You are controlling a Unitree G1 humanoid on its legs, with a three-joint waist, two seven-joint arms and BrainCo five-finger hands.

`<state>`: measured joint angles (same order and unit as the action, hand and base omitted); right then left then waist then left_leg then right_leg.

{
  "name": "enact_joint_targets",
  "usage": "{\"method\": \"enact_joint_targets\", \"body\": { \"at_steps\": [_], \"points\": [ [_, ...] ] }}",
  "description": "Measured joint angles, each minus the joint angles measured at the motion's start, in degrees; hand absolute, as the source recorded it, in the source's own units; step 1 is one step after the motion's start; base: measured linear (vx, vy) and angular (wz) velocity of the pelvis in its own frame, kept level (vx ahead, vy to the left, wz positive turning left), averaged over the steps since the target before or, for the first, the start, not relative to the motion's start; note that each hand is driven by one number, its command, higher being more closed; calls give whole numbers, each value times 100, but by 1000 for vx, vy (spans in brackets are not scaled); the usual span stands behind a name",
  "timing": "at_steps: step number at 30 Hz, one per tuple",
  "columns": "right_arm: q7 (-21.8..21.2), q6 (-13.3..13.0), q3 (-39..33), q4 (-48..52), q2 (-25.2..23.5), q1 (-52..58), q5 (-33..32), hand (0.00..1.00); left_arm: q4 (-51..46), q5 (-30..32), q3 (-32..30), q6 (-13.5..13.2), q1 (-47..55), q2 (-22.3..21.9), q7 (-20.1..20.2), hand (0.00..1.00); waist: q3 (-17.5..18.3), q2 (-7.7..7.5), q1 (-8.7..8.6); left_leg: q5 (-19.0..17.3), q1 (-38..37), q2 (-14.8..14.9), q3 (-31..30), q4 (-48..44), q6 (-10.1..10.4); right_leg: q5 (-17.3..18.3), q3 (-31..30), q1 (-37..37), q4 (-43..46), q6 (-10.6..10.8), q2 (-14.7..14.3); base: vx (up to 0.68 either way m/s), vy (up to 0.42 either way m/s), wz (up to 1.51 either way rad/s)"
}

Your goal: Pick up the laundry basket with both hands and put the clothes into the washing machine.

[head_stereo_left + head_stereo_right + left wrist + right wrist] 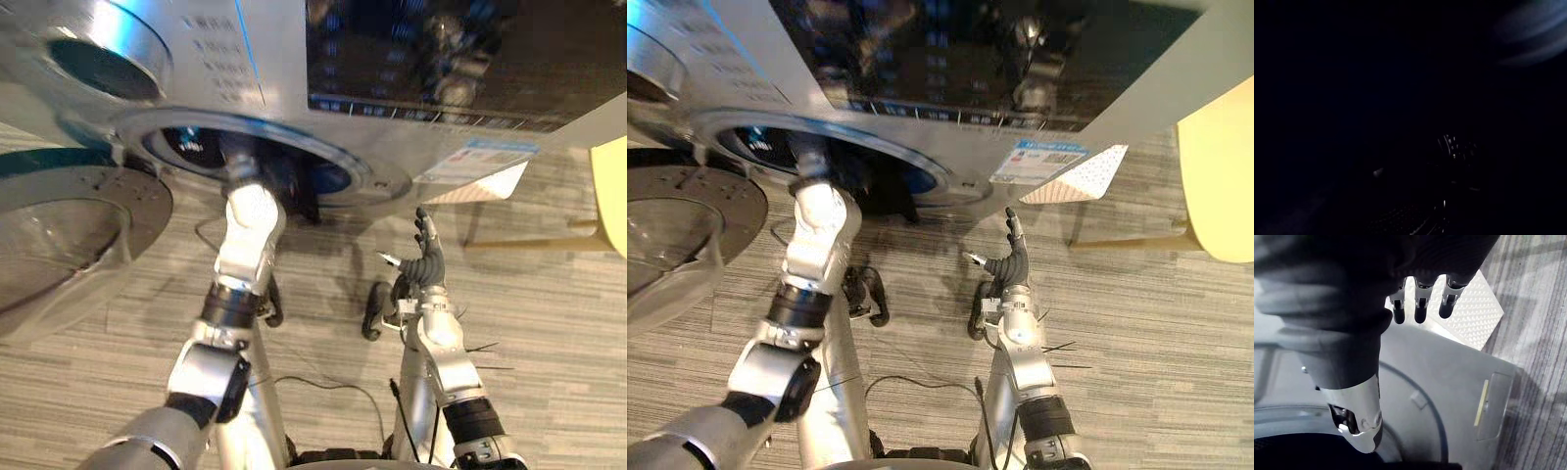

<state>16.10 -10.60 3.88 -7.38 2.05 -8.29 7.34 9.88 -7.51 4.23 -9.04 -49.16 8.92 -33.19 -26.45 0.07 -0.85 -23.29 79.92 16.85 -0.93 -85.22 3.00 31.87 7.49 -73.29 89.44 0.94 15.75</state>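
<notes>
Grey striped flooring [549,323] is spread across the near part of the scene, and a silver washer [294,59] is stood at the far side. Its round glass door [69,225] is swung open to the left, so that the port [186,147] is left uncovered. A dark glossy panel [441,49] is set along the washer's front, and a blue-and-white label [470,162] is stuck to the right of the port. A white patterned plate [490,186] is seen on the floor at the washer's right corner, and the edge of a yellow piece of furniture [612,196] is seen at the far right.

The left arm [250,230] is stretched forward into the port, and the left hand is hidden in the dark drum; whether it is open or closed cannot be told. A dark mass, seemingly cloth [294,191], is lodged at the port's near rim, just right of that arm.

The right hand [427,257] is held up in front of the washer, right of the port and apart from it. Its fingers [1420,303] are kept straight and nothing is held in it.
</notes>
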Motion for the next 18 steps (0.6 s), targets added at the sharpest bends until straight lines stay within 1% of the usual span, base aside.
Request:
{"method": "enact_joint_targets", "body": {
  "at_steps": [2, 3, 5, 7, 8, 9, 10, 11, 12, 14, 17, 18],
  "points": [
    [-16, -36, -5, 8, -80, -12, 1, 0, -60, 305, 12, 182, -427, 203, -287, 100, -2, -128, -14, 28, 313, -2, -60, -142, 1, 14, 3, -297, 175, -38, 0, -30, -58, -1],
    [-28, -38, 0, 26, -104, -10, 1, 0, -62, 427, 22, 230, -547, 257, -379, 100, -6, -156, -22, 32, 401, -3, -71, -177, 7, 20, 14, -372, 214, -50, 0, -17, -55, 1],
    [-132, -69, 5, 138, -176, -7, 2, 0, -64, 899, 60, 442, -906, 452, -671, 100, -10, -256, -73, 57, 655, -19, -130, -258, 22, 25, 35, -594, 305, -80, 12, 0, -52, 1],
    [-172, -180, 19, 218, -175, -3, 2, 0, -63, 1154, 137, 560, -1130, 612, -836, 100, -7, -272, -140, 64, 824, -66, -201, -322, 29, 30, 65, -703, 362, -90, 25, 27, -33, 4],
    [-214, -287, 14, 256, -170, -6, 2, 0, -55, 1438, 319, 704, -1475, 811, -949, 100, 0, -326, -163, 88, 975, -96, -211, -340, 18, 30, 58, -855, 394, -90, 39, 47, -32, 6],
    [-240, -310, 9, 273, -171, -6, 0, 0, -49, 1591, 393, 758, -1662, 906, -981, 100, -8, -359, -175, 115, 1042, -104, -210, -353, 5, 28, 55, -913, 416, -93, 40, 43, -27, 5],
    [-260, -331, 27, 274, -175, -5, 0, 0, -2, 1717, 478, 777, -1858, 1019, -1028, 100, -20, -400, -188, 121, 1095, -113, -209, -371, 1, 29, 55, -966, 442, -93, 42, 58, -27, 4],
    [-285, -405, 48, 287, -177, -1, -4, 0, 124, 2001, 577, 790, -2184, 1206, -1096, 100, -13, -439, -197, 126, 1216, -139, -229, -391, 2, 29, 65, -1059, 459, -93, 44, 52, -16, 5],
    [-291, -420, 49, 331, -175, 3, -5, 0, 148, 2111, 594, 790, -2315, 1306, -1108, 100, -12, -441, -220, 134, 1259, -161, -233, -391, 3, 29, 65, -1098, 460, -93, 49, 54, -11, 4],
    [-323, -463, 93, 511, -186, 33, -6, 0, 153, 2226, 625, 789, -2518, 1581, -1187, 100, 0, -460, -309, 135, 1352, -179, -233, -388, 4, 29, 54, -1191, 454, -92, 51, 52, -4, 1],
    [-387, -510, 176, 735, -184, 194, -1, 0, 153, 2345, 601, 776, -2686, 1805, -1465, 100, 9, -476, -327, 134, 1489, -170, -256, -393, 5, 29, 77, -1308, 450, -92, 44, 65, -9, -3],
    [-380, -510, 177, 773, -179, 205, -1, 0, 153, 2345, 601, 776, -2687, 1870, -1475, 100, 15, -479, -329, 134, 1527, -160, -278, -398, 5, 29, 98, -1324, 446, -92, 40, 42, -10, -4]
  ]
}}
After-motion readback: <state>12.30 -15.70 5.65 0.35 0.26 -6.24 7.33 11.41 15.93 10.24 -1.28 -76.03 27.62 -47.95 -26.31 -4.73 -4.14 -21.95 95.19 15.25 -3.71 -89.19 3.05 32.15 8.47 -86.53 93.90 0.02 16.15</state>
